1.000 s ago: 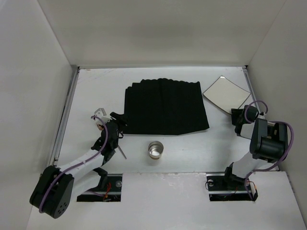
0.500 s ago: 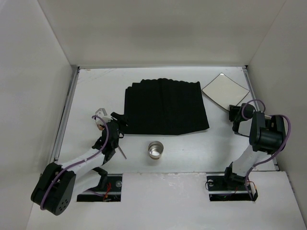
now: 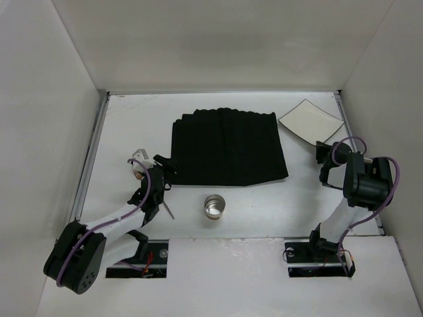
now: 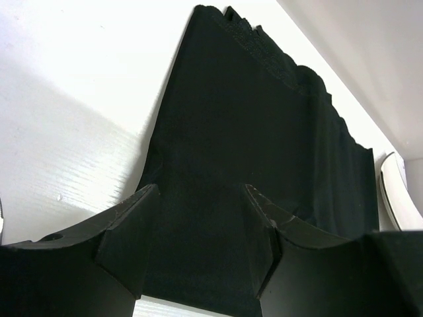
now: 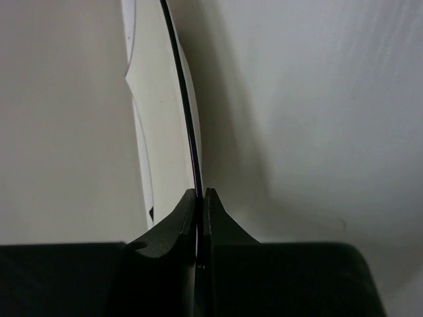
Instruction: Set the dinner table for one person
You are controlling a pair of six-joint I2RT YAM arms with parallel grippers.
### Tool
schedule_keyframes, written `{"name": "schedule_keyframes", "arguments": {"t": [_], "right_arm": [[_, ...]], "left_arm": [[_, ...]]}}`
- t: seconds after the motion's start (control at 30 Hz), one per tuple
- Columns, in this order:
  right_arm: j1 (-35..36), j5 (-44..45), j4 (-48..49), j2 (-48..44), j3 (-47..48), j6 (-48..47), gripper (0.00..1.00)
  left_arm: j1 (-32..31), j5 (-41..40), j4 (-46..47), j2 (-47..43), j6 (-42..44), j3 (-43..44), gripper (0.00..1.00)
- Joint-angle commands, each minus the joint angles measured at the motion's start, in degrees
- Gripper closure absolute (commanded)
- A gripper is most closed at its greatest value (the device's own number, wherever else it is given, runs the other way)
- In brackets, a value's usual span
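Overhead view w/ 2 wrist views. The dinner table (image 3: 132, 125), a flat matte white rectangle, filled the floor of an enclosure w/ white walls (image 3: 218, 39) on 3 sides; metal rails (image 3: 91, 158) ran along its L and R edges. Next in size, 1 black pleated mat (image 3: 228, 146) lay flat at ctr-rear of the table, its far edge stepped. 2 arms rose from the near edge: the L arm (image 3: 106, 228) reached to the mat's near-L corner, the R arm (image 3: 357, 198) toward the far-R corner of the table. 1 white square plate (image 3: 310, 121) sat at far R, apart from the mat. Its near corner was nipped by the R gripper (image 5: 200, 193), fingers pressed together on the thin rim; how far the plate stood off the surface could not be told. The L gripper (image 4: 198, 198) hovered at the mat's edge, jaws roughly half apart w/ nothing btwn them, only mat showing through the gap. 1 metal cup (image 3: 214, 206) stood upright on bare table just in front of the mat. Smallest: what looked like 1 thin metal utensil (image 3: 137, 156) showed on both sides of the L wrist, its middle hidden by the arm and its type unclear. In the L wrist view the plate was cut off at the R edge.
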Motion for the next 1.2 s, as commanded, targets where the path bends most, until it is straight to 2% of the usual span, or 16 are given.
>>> {"name": "schedule_keyframes", "arguments": {"t": [0.0, 0.13, 0.37, 0.57, 0.8, 0.97, 1.17], "right_arm": [[0.6, 0.9, 4.3, -0.9, -3.7, -1.3, 0.96], [0.4, -1.9, 13.6, -4.2, -7.9, -0.9, 0.97], [-0.5, -11.3, 25.8, -5.1, -8.5, 2.9, 0.97], [-0.3, -12.3, 36.4, -6.0, -9.6, 6.0, 0.97], [-0.7, -13.9, 37.8, -10.8, -9.5, 6.9, 0.97], [-0.2, -15.3, 34.2, -17.4, -7.9, 6.2, 0.97], [8.3, -18.3, 23.7, -22.5, -1.7, 2.6, 0.96]], "left_arm": [[-0.1, -0.2, 3.6, -0.1, 0.1, 0.7, 0.51], [-0.5, -0.2, 3.6, 0.9, 0.1, 1.3, 0.51], [-0.9, 0.2, 5.3, 3.3, 0.1, 1.5, 0.51], [-1.1, 0.2, 5.3, 3.7, 0.3, 1.7, 0.51], [-1.3, 0.2, 5.6, 4.5, 0.4, 2.1, 0.51], [-1.4, 0.2, 5.9, 4.5, 0.6, 1.8, 0.51], [-1.5, 0.3, 5.9, 5.0, 0.5, 2.0, 0.51]]}}
